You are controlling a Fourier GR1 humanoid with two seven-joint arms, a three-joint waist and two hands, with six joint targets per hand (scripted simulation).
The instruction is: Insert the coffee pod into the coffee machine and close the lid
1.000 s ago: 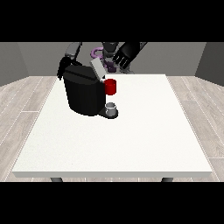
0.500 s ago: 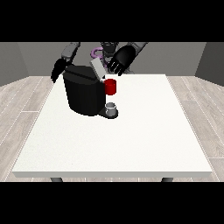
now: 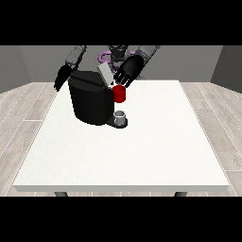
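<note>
Right, hand at the view's right (image 3: 127, 71) hangs just above the red thing at the machine (image 3: 119, 93), fingers pointing down; can't tell whether they pinch anything. Lid (image 3: 105, 74) is up, tilted, just beside that hand. Hand at the view's left (image 3: 62, 79) hangs by the coffee machine (image 3: 91, 98), fingers straight. A grey thing (image 3: 120, 116) sits on the machine's base. White table (image 3: 142, 156) underneath.

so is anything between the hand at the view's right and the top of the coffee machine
The raised lid is. The hand at the view's right hangs just above the red thing at the machine, beside the raised grey lid of the coffee machine. The pod does not plainly show.
</note>
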